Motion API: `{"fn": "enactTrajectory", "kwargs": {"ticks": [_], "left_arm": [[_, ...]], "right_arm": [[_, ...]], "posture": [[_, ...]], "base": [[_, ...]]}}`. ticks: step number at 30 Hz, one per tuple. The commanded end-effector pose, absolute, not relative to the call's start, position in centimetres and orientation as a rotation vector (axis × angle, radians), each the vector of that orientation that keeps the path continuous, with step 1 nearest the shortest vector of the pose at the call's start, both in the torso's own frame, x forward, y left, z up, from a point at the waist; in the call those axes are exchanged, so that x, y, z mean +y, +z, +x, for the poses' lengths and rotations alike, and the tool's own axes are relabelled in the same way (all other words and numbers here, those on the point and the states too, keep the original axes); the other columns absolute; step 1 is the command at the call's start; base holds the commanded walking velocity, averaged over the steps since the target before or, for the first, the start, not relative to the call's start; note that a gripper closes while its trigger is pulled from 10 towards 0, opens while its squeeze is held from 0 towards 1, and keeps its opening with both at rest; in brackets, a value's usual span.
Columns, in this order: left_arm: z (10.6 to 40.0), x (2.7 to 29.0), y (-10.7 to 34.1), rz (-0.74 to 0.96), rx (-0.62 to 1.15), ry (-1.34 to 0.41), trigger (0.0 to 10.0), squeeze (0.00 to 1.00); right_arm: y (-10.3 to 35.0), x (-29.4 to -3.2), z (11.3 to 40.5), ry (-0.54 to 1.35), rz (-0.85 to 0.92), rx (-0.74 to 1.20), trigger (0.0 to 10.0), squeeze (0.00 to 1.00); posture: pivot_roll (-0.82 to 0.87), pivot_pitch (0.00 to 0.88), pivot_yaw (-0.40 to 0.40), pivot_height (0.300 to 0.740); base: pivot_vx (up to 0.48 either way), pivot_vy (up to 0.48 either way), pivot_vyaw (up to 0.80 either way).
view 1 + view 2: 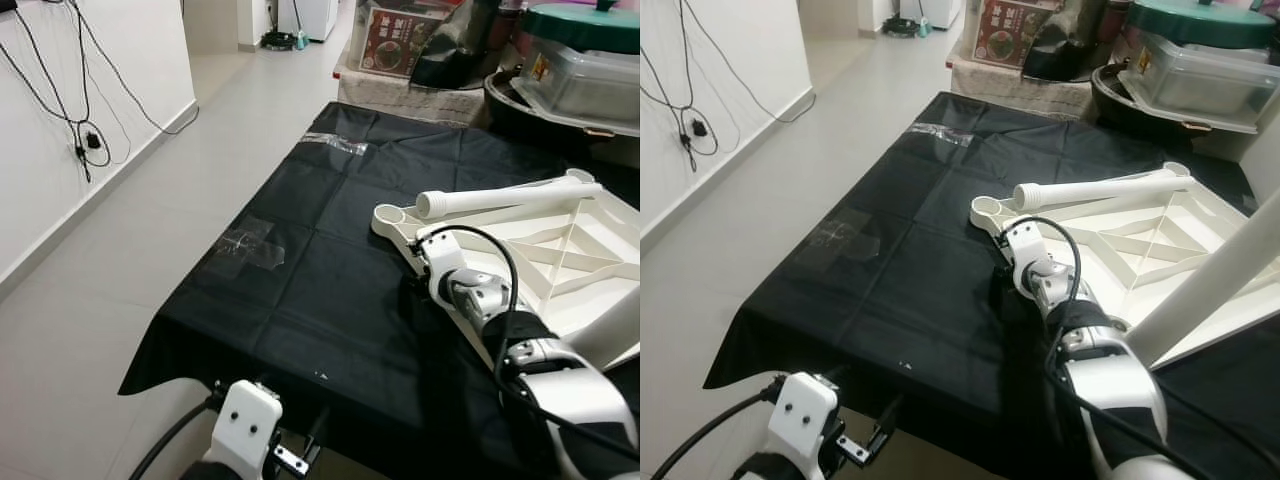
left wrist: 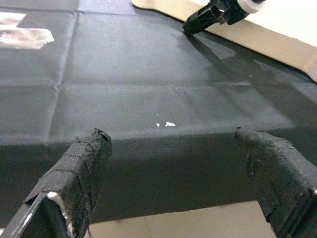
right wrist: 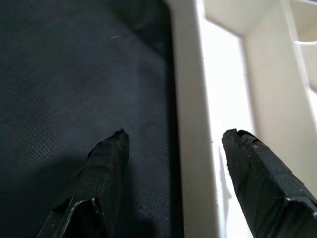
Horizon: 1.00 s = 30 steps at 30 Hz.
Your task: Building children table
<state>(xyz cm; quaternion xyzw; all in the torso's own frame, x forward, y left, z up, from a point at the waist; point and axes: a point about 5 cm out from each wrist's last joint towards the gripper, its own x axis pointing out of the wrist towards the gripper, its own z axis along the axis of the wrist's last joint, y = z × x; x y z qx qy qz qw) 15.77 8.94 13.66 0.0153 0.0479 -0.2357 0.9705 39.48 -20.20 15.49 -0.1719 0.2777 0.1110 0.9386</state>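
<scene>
Right claw [image 3: 171, 183]: spread wide, straddling the rim of the upturned white plastic tabletop [image 1: 1160, 250].
Left claw [image 2: 178, 183]: wide, off the black-cloth worktop [image 1: 300, 270] edge.
White tubular leg [image 1: 1100, 190]: lying across the tabletop.

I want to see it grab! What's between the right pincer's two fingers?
The white tabletop's edge rim lies between the open right pincer fingers, one finger over the black cloth, as the right wrist view shows.

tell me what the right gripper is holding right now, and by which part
Nothing yet. The right gripper is open, its fingers straddling the rim of the upturned white tabletop without closing on it.
</scene>
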Motion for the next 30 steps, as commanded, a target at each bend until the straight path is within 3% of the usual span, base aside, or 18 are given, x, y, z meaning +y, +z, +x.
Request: {"fn": "enactTrajectory", "kwargs": {"ticks": [1,2,4,5,12,25,27,30], "left_arm": [[15.5,8.6,13.6,0.01,0.115,-0.489,10.0,0.0],[15.4,8.6,13.7,0.008,0.117,-0.489,10.0,0.0],[15.4,8.5,13.7,0.007,0.118,-0.489,10.0,0.0],[15.4,8.5,13.7,0.006,0.119,-0.487,10.0,0.0],[15.5,8.5,13.8,0.009,0.121,-0.484,10.0,0.0],[15.9,8.6,13.5,0.018,0.122,-0.485,10.0,0.0],[16.4,8.7,13.3,0.031,0.121,-0.487,10.0,0.0],[16.6,8.8,13.2,0.036,0.119,-0.488,10.0,0.0]], "right_arm": [[13.3,-20.3,38.5,0.282,-0.362,0.688,10.0,0.0],[13.4,-20.1,38.5,0.32,-0.37,0.7,3.9,0.0],[13.5,-20.0,38.5,0.342,-0.375,0.706,3.9,0.0],[13.7,-19.6,38.6,0.393,-0.392,0.707,0.0,0.0],[15.3,-17.8,39.0,0.611,-0.477,0.675,0.0,0.0],[15.3,-16.9,38.1,0.912,-0.572,0.714,0.0,0.0],[14.9,-16.9,36.8,1.155,-0.609,0.762,0.0,0.0],[14.7,-16.9,36.3,1.243,-0.605,0.777,0.0,0.0]], "posture": [[0.2,0.186,-0.12,0.74],[0.2,0.189,-0.125,0.74],[0.2,0.189,-0.125,0.74],[0.2,0.19,-0.128,0.74],[0.2,0.185,-0.132,0.74],[0.19,0.156,-0.125,0.74],[0.19,0.136,-0.12,0.74],[0.19,0.125,-0.121,0.74]], "base": [[0.0,0.0,0.0],[0.0,0.0,0.0],[0.0,0.0,0.0],[0.0,0.0,0.0],[0.0,0.0,0.0],[0.0,0.0,0.0],[0.0,0.0,0.0],[0.0,0.0,0.0]]}}
